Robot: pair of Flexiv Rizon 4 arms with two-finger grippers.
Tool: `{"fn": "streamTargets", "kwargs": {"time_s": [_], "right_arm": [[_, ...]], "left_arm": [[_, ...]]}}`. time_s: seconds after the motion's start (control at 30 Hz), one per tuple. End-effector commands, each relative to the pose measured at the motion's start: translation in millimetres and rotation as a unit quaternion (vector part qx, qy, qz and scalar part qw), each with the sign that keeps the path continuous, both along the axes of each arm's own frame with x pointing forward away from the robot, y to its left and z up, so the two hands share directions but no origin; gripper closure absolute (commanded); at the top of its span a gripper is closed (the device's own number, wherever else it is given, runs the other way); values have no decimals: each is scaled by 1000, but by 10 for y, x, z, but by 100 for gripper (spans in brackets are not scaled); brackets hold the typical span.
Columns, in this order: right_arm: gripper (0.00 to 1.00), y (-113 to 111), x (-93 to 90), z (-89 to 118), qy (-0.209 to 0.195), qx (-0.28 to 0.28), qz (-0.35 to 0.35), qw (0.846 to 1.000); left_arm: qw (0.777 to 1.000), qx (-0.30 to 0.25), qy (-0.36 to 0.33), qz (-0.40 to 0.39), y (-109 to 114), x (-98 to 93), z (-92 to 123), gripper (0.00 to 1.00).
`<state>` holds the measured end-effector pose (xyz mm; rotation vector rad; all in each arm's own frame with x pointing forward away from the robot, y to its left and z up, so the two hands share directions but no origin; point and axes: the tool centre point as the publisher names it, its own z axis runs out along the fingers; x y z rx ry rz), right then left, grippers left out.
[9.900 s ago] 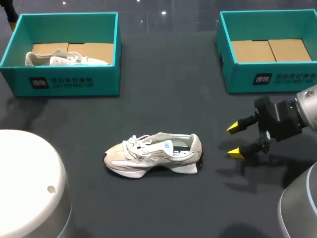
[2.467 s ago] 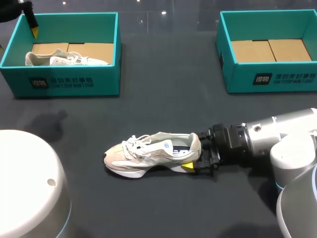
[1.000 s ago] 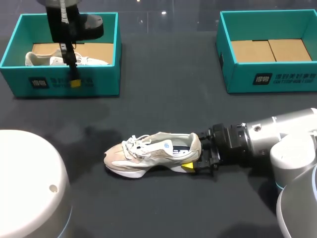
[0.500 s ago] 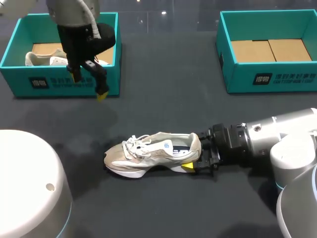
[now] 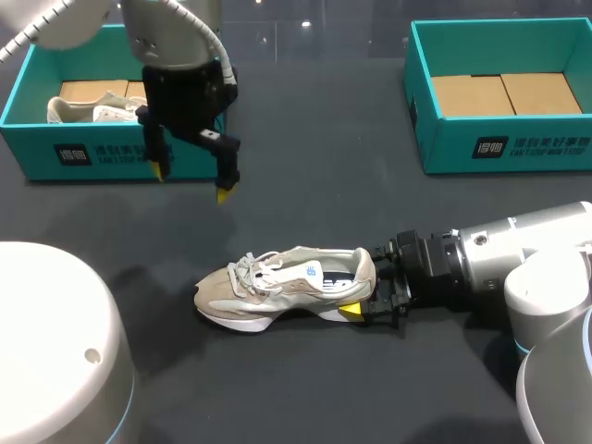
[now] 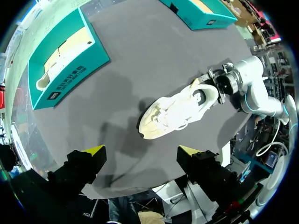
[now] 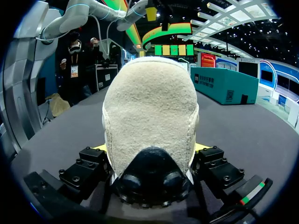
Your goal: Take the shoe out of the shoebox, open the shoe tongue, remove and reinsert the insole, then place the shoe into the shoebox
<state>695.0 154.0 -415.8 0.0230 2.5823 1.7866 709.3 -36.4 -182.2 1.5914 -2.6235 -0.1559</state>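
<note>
**Shoe out on the worktop, heel braced, tongue not yet opened**

At left, a teal cardboard shoebox holds a second pale shoe; just in front hangs the left pincer, released, fingers spread, above the dark matte worktop; in the middle lies the shoe, beige suede and mesh on a chunky white sole; the right pincer appears to clasp its fleecy heel from both sides; next, likely, the left pincer must drop and lift the tongue; the right shoebox shows its brown card floor.
</note>
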Motion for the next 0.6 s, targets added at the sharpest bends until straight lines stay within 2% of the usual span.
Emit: {"fn": "streamTargets", "kwargs": {"time_s": [0.03, 0.1, 0.2, 0.33, 0.5, 0.6], "right_arm": [[100, 13, 1, -25, 1, -3, 0, 1000], [100, 13, 1, -25, 1, -3, 0, 1000], [100, 13, 1, -25, 1, -3, 0, 1000], [100, 13, 1, -25, 1, -3, 0, 1000], [100, 13, 1, -25, 1, -3, 0, 1000], [100, 13, 1, -25, 1, -3, 0, 1000]], "left_arm": [[1000, 1, 1, 0, -7, 13, -1, 0], [1000, 1, 1, 0, -7, 13, -1, 0], [997, 32, -3, 69, -243, -97, -147, 0], [991, 46, -28, 125, -472, -264, -286, 0], [981, 38, -45, 186, -612, -408, -388, 0], [973, 30, -33, 228, -659, -393, -441, 0]]}}
